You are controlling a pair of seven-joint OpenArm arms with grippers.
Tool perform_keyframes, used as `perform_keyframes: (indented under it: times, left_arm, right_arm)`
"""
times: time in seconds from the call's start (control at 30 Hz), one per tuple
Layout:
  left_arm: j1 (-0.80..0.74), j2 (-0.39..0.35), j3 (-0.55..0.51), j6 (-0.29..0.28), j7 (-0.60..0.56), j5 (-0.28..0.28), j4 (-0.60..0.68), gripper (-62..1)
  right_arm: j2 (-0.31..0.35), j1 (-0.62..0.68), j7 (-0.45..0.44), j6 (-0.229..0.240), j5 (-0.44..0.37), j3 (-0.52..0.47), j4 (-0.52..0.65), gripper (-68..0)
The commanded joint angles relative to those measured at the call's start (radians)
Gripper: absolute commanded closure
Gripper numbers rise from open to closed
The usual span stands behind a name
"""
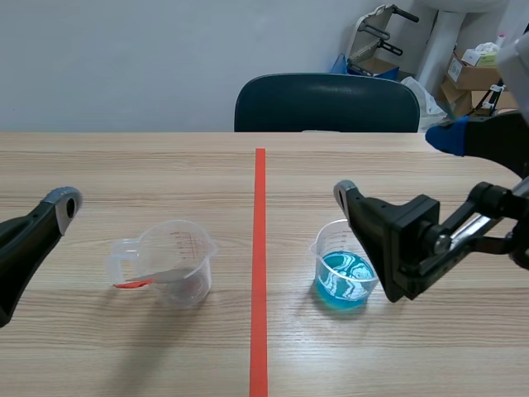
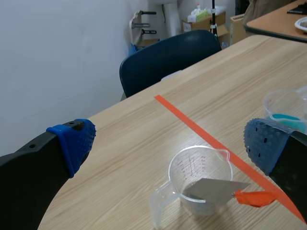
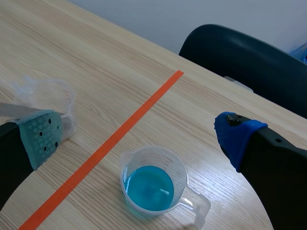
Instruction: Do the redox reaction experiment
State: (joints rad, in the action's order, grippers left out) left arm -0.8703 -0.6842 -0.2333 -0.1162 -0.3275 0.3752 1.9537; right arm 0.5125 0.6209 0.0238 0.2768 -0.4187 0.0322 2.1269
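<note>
two-cup bench layout, places given from the clear plastic measuring cup of blue liquid (image 1: 343,275). this cup stands on the pale wooden table (image 1: 124,165) just beside the orange-red tape line (image 1: 259,265). the right gripper (image 3: 139,136) hangs over it, fingers spread wide and gripping nothing, the cup below the gap and untouched. well apart from it, across the line, stands a second clear plastic measuring cup (image 1: 171,263), in which a flat grey metal strip with an orange-red end (image 2: 217,188) leans. the left gripper (image 2: 170,141) is beyond that second cup, fingers equally wide apart and empty. a dark blue chair (image 1: 326,103) stands behind the table.
</note>
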Motion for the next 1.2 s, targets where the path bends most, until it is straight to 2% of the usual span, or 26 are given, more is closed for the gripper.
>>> perform_keyframes:
  times: [0.0, 0.97, 1.17]
  left_arm:
    - [-0.008, 0.008, -0.002, -0.003, -0.017, 0.006, 0.003, -62.3]
    - [-0.008, 0.008, -0.002, -0.003, -0.011, 0.006, 0.003, -62.3]
    - [-0.008, 0.008, -0.002, -0.003, -0.011, 0.006, 0.003, -62.3]
  right_arm:
    - [0.008, -0.009, -0.015, 0.000, -0.003, -0.014, 0.001, -67.9]
    - [0.008, -0.009, -0.031, 0.010, 0.008, -0.014, 0.001, -67.9]
    - [0.008, -0.009, -0.031, 0.075, 0.008, -0.013, 0.001, -67.9]
